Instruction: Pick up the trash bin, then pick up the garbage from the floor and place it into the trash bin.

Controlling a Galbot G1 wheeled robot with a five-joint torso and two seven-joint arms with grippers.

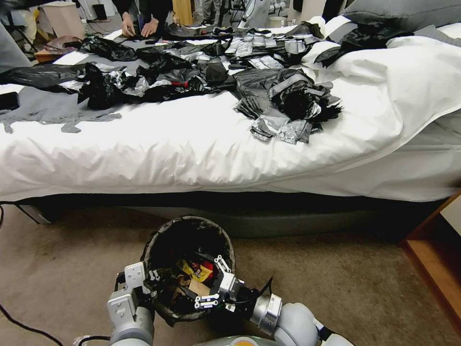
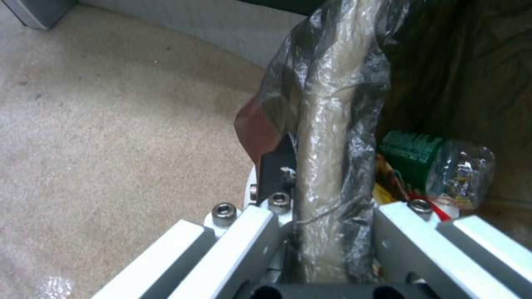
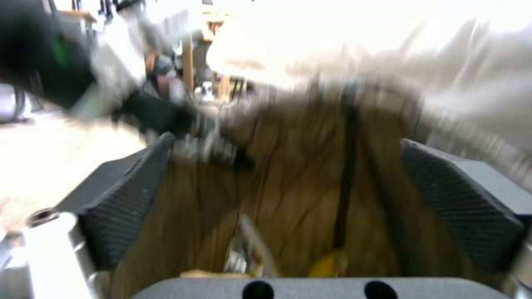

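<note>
Bin [image 1: 185, 240] off floor by bed edge, left pincer [image 2: 327, 232] clamped on its lined rim. Right pincer [image 1: 213, 283] spread wide over garbage [image 1: 194, 271] inside. Light, flimsy; rim grip suits.

left hand [image 1: 144, 281]: clamped on bin rim | right hand [image 1: 214, 283]: fingers spread (over the bin mouth)
</note>
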